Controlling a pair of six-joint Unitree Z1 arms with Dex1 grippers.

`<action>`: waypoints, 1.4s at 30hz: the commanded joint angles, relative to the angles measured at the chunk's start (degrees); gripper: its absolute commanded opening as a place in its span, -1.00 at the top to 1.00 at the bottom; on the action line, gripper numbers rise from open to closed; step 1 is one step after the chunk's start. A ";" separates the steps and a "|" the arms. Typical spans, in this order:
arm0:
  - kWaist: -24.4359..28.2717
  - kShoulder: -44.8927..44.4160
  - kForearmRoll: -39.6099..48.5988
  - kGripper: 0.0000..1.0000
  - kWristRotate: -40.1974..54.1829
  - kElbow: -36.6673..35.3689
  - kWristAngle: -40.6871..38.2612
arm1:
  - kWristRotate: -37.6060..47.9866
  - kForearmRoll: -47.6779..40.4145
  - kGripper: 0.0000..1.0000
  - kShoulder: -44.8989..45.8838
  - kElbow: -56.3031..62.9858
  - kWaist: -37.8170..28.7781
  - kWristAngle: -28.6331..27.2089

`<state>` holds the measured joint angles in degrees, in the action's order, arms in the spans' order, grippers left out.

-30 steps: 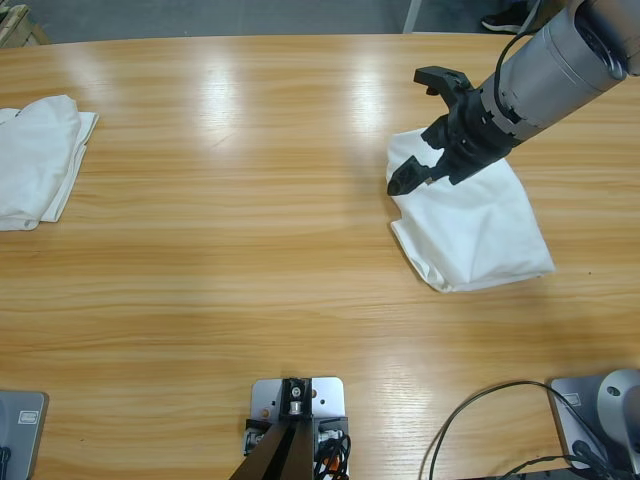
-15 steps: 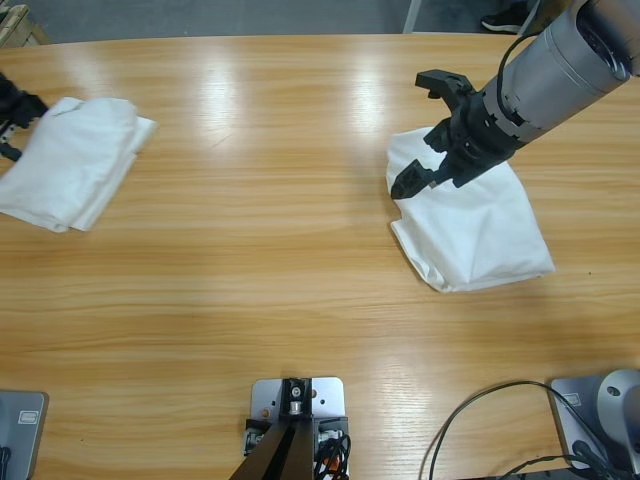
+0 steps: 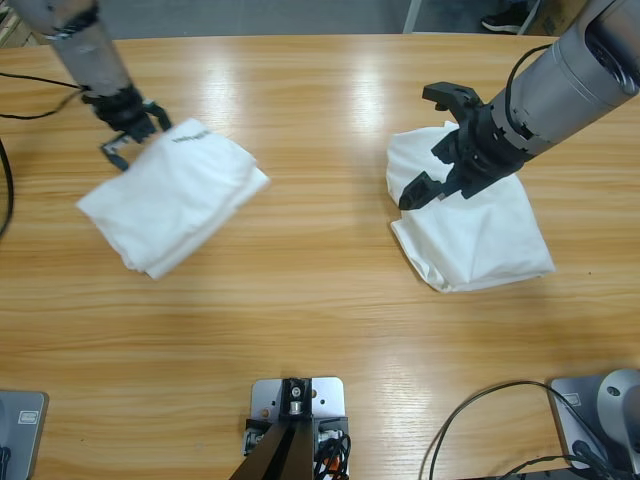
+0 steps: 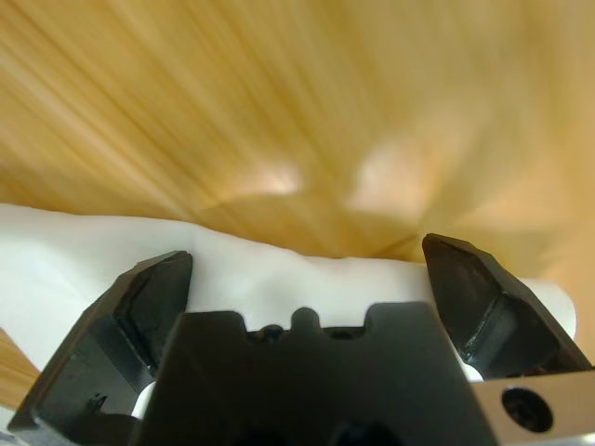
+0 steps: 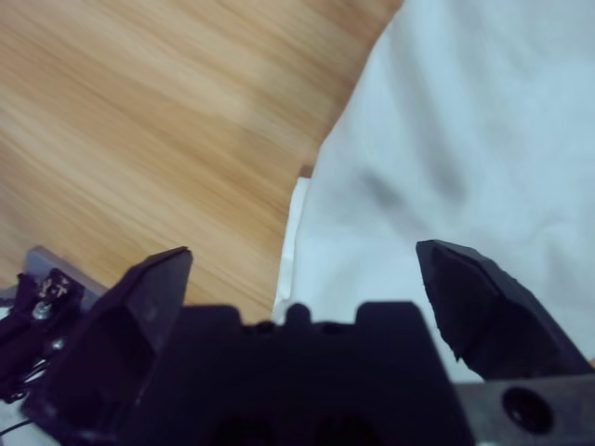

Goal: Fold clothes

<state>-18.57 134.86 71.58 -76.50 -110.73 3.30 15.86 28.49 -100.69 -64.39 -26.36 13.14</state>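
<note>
Bench (image 3: 320, 290): long and wooden. Its far edge runs along the top of the high view.

Left shirt (image 3: 175, 195): a folded white shirt with small black letters near its far edge. It lies flat on the left half of the bench, turned at a slant. One corner points to the near left and one to the middle of the bench.

Right shirt (image 3: 470, 215): a folded plain white shirt on the right half of the bench. Its near right corner lies close to the right edge.

Left claw (image 3: 128, 130): it comes in from the far left corner. It sits at the far left edge of the left shirt. The jaws are spread wide, and in the left wrist view (image 4: 307, 279) the white cloth lies between them. They touch the cloth.

Right claw (image 3: 440, 145): it comes in from the far right. It hangs over the far left part of the right shirt, jaws spread wide with nothing gripped. In the right wrist view (image 5: 302, 288) the shirt's edge runs between the jaws.

Open room: bare wood lies between the two shirts. A wide bare strip runs along the near edge. The far middle of the bench is bare too.
</note>
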 commanded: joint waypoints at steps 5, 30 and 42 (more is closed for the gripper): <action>-14.46 2.06 4.98 -0.94 6.03 -8.71 2.87 | 3.37 -0.40 -1.00 5.89 2.62 0.43 -2.37; -27.92 7.35 12.73 -0.94 69.31 -49.14 -15.10 | 6.57 11.11 -0.76 -4.18 -5.59 9.89 -7.84; -27.92 6.08 14.94 -0.94 69.03 -50.37 -12.53 | 5.85 6.66 -0.89 -16.22 -3.77 4.91 -8.13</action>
<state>-45.84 138.00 84.67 -6.46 -150.09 -10.20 24.31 38.99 -108.35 -70.03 -20.01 4.34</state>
